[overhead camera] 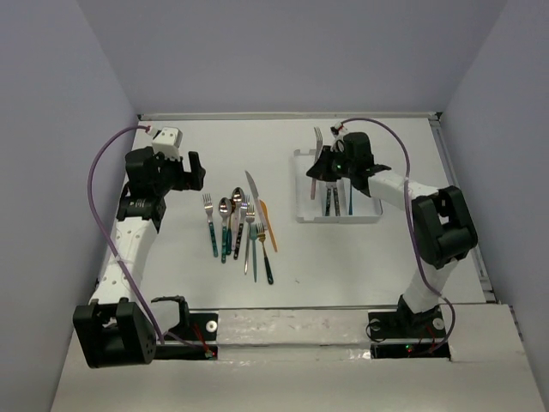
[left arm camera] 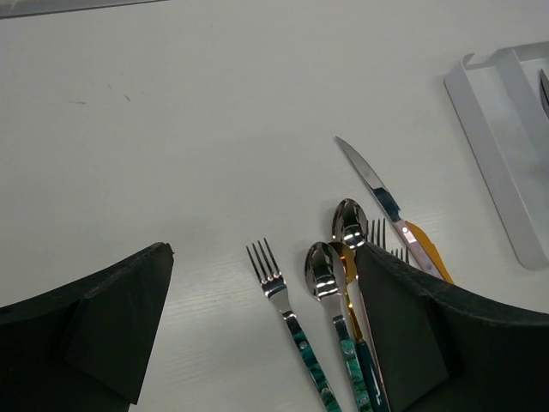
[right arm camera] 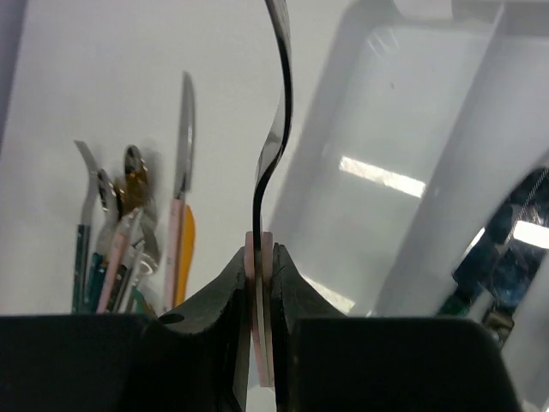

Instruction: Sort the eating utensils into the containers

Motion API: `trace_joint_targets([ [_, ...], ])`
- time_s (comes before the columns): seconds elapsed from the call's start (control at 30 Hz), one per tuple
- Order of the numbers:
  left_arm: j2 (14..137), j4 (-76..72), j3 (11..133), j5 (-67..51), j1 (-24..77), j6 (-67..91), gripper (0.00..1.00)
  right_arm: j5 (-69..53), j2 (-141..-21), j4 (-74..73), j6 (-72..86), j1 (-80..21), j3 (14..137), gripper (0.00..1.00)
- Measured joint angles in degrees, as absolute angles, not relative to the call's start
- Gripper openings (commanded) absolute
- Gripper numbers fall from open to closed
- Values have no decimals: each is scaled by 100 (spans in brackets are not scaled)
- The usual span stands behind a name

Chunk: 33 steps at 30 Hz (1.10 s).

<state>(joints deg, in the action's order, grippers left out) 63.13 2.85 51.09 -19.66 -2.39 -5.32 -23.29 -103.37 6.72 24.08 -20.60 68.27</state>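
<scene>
Right wrist: R jaws pinch pink-handled silver fork (right arm camera: 273,154); L jaws apart.

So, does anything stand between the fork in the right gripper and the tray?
Nothing visible does. The right gripper holds the fork at the tray, and the nearest compartment looks bare.

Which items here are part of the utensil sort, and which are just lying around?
Job: cutlery pile; pink-handled fork in right gripper; white tray; tray cutlery already inside.
Not job: purple cables on both arms; table.
</scene>
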Motion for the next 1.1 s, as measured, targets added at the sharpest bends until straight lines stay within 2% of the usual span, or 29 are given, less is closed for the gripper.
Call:
trace_joint_targets([
  [0.13, 6405, 294, 5107, -1953, -276, -591, 99, -2193, -10521, 222, 2259, -2069, 6615, 0],
  [0.47, 6410, 287, 5019, -2018, -307, -709, 99, -2311, -11074, 172, 2265, -2169, 6845, 1],
  [0.6, 6412, 281, 5013, -2043, -309, -716, 99, -2504, -11266, 167, 2294, -2169, 6923, 12],
  [0.63, 6412, 283, 5013, -2047, -309, -720, 99, -2545, -11325, 169, 2296, -2169, 6963, 20],
  [0.73, 6412, 283, 5011, -2060, -309, -725, 99, -2598, -11415, 167, 2377, -2169, 7017, 33],
  [0.87, 6412, 285, 5011, -2097, -309, -727, 99, -2552, -11522, 106, 2416, -2169, 7177, 37],
  [1.1, 6412, 285, 5011, -2126, -309, -727, 99, -2206, -11548, -121, 2552, -2174, 7290, 37],
])
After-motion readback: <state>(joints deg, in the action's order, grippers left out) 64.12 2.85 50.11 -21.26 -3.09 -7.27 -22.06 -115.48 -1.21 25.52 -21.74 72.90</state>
